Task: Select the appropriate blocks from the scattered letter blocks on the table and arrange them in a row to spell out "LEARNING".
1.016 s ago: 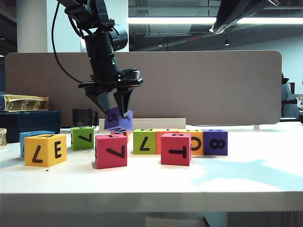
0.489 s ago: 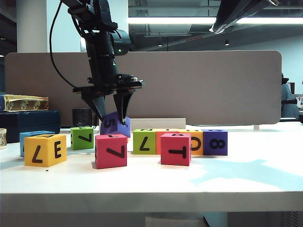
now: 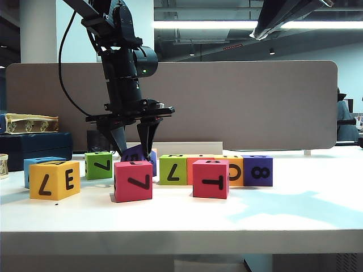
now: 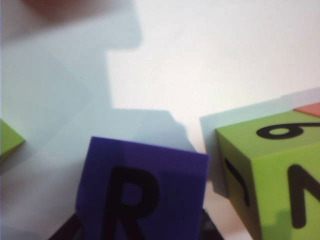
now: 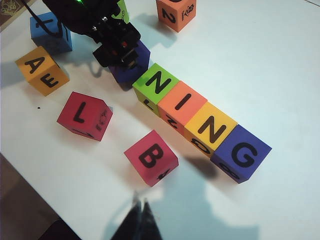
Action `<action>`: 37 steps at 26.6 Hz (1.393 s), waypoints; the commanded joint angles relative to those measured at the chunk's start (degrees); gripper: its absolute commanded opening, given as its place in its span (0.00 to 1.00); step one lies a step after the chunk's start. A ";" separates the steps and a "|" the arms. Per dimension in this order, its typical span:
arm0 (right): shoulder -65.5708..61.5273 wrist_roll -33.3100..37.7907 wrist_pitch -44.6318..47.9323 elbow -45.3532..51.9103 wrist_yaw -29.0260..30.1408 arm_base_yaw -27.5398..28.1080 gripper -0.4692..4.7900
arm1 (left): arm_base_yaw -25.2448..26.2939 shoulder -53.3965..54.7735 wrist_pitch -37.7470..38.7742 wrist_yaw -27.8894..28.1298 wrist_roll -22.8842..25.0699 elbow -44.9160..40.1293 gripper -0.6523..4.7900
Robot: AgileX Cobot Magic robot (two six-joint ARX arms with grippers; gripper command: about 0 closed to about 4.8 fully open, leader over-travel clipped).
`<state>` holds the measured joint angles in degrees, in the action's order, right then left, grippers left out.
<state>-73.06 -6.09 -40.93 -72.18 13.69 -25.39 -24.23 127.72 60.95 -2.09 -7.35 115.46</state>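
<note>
Closest in, above the front of the worktop [image 3: 283, 215]: right hand [image 5: 140, 220], fingertips pinched together on nothing, probably parked out of the way so the other arm can work

Just behind the front edge, loose and not yet in line: red B block [image 5: 150, 157], red L block [image 5: 84, 116] and yellow A/E block [image 5: 42, 70], with L, E and A waiting for their turn, to judge by the word wanted

Next back, set as a row touching side by side: green N block [image 5: 157, 82], orange I block [image 5: 182, 102], yellow N block [image 5: 210, 127], purple G block [image 5: 242, 155], letters on the top faces. Reads NING, so placed as the tail of the word, with space to the left for the rest

At the left end of that row: left hand [image 3: 135, 148] pointing down, clamped on the purple R block [image 4: 142, 200], one finger on each side. Held there because R goes right before the N. Low, just beside the green N block with a thin gap between them; cannot tell whether resting on the worktop or a little above it

R face turned up toward the wrist, block slightly tilted and skewed against the row. Cube, so no long axis of its own; long axis of the row crosswise in the exterior view

Farther back, unused: blue block [image 5: 50, 32] and another orange block [image 5: 175, 12]
</note>
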 commanded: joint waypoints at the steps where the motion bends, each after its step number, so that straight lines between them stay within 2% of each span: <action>1: 0.17 -0.11 0.92 -0.22 0.39 -0.07 0.09 | -0.44 0.57 2.54 -3.15 -0.15 -0.46 0.51; 6: 0.20 -0.11 0.87 -0.22 0.39 -0.07 0.09 | -1.51 0.57 3.39 -3.28 -0.15 -0.46 0.52; 7: 0.20 -0.11 0.87 -0.22 0.39 -0.07 0.09 | -1.53 0.57 3.52 -3.30 -0.17 -0.44 0.55; 10: 0.17 -0.11 0.90 -0.22 0.39 -0.07 0.09 | -2.08 0.57 4.59 -3.32 -0.20 -0.44 0.71; 11: 0.20 -0.11 0.90 -0.22 0.39 -0.07 0.09 | -2.16 0.57 4.87 -3.30 -0.20 -0.44 0.73; 18: 0.20 -0.11 0.87 -0.22 0.39 -0.07 0.09 | -2.89 0.55 5.33 -2.58 -0.20 -0.28 0.73; 24: 0.20 -0.11 0.87 -0.22 0.39 -0.07 0.09 | -2.80 -0.85 6.69 0.68 0.72 -0.11 0.74; 34: 0.20 -0.11 0.87 -0.22 0.39 -0.07 0.09 | -2.82 -4.61 4.63 0.66 1.46 -0.11 0.75; 37: 0.20 -0.11 0.83 -0.22 0.42 -0.07 0.09 | -2.78 -5.66 4.52 2.23 3.08 -0.11 0.75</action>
<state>-73.03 -6.09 -40.95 -72.18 13.69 -25.39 -26.96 123.17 65.69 -1.39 -5.69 115.11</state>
